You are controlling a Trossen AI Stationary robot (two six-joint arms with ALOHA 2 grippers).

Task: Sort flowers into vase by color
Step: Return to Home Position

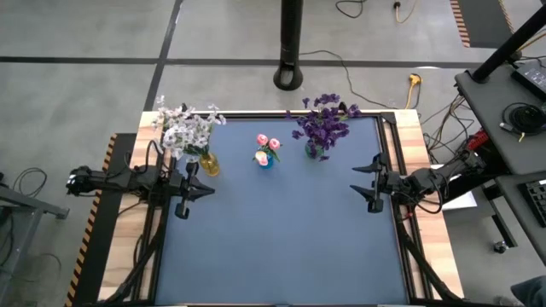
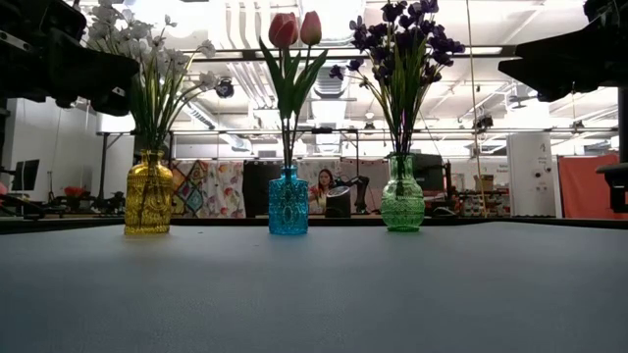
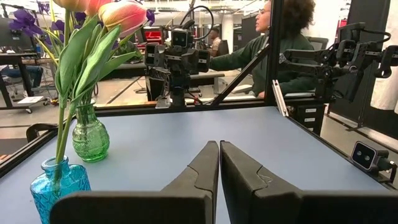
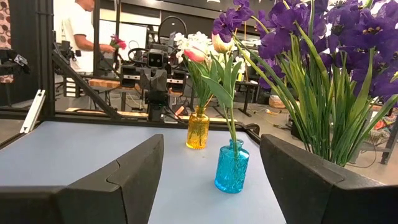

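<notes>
Three bunches, three vases, all standing along the far side of the tabletop. The white-lavender small-blossom sprigs (image 1: 189, 128) stand upright in the yellow patterned glass vase (image 1: 209, 164) at about 11 o'clock. The pink tulip buds (image 1: 267, 143) with long green leaves rise out of the blue patterned glass vase (image 1: 265, 159) at 12 o'clock. The dark purple blooms (image 1: 322, 124) fan out from the green patterned glass vase (image 1: 316, 152) at about 1 o'clock. In the low view the vases stand in a row, apart from one another, with every stem towering well above its rim.

The rest of the dark blue-grey tabletop (image 1: 273, 247) spreads out in front of them.

Over at 9 o'clock, the left pincer (image 3: 219, 148) hangs above the tabletop edge, just in front of the yellow vase, pointing inward. Its two dark fingers are pressed together with nothing between them. At 3 o'clock, the right pincer (image 4: 211, 143) faces it across the tabletop with its fingers spread wide and holding nothing.

Beyond the tabletop, a person in a green top (image 3: 283, 40) sits in the workshop.
</notes>
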